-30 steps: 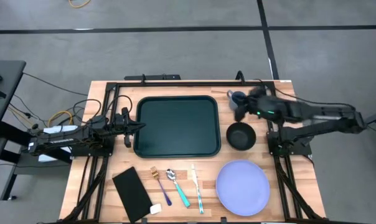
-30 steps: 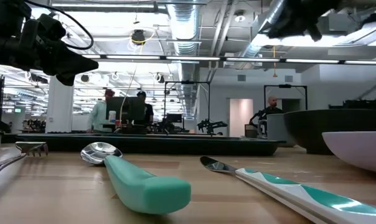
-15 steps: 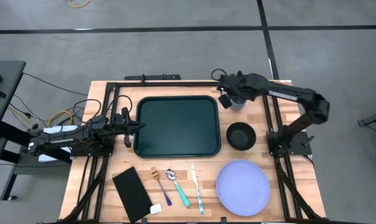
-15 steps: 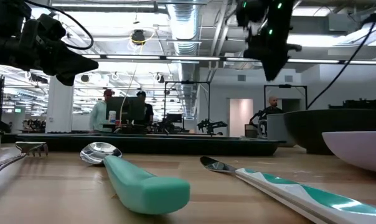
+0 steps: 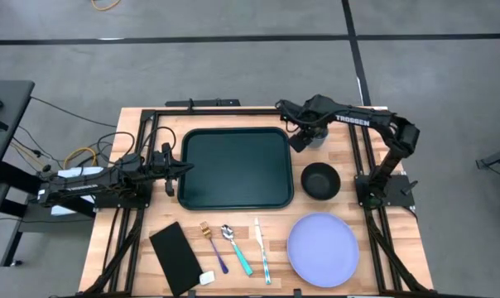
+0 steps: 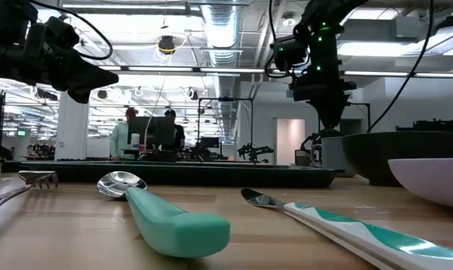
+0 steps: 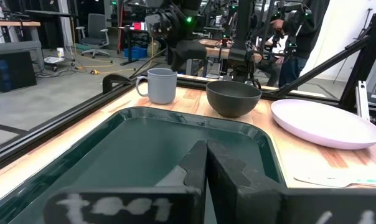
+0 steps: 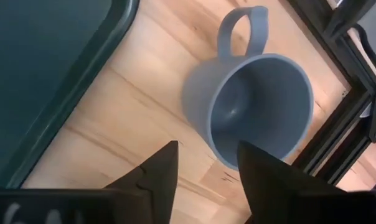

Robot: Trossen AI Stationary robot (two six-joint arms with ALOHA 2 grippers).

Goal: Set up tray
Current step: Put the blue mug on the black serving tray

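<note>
**Mid-table: tray bare, right gripper over mug**

Centre-back of the wooden table [image 5: 134, 248] lies the tray [image 5: 236, 167]: large, dark green, rectangular, rounded corners, raised rim all round, flat on the wood, long side across the table. Its surface carries nothing. In the left wrist view its glossy floor fills the foreground, rim catching light.

Right arm reaches in from the right edge, folded at the elbow, forearm running along the back of the table. Right gripper [image 5: 298, 132] points down just off the tray's back right corner, above a grey-blue mug [image 8: 250, 106]. Fingers spread apart, holding nothing; right wrist view looks down between them into the upright mug, handle turned away from the fingers, tray rim close beside it.

Left arm is held raised along the left side of the table. Left gripper [image 5: 180, 167] is above the tray's left edge, fingers pressed together with nothing between them.

Lavender plate [image 5: 322, 247] at front right, well apart from the tray. Dark bowl [image 5: 320, 180] just beside the tray's right edge, between mug and plate. Black napkin [image 5: 177, 255] at front left. Between napkin and plate, in a row: fork [image 5: 213, 246], spoon [image 5: 237, 250], knife [image 5: 262, 252], all off the tray. Small white block [image 5: 206, 278] at the napkin's front corner.
</note>
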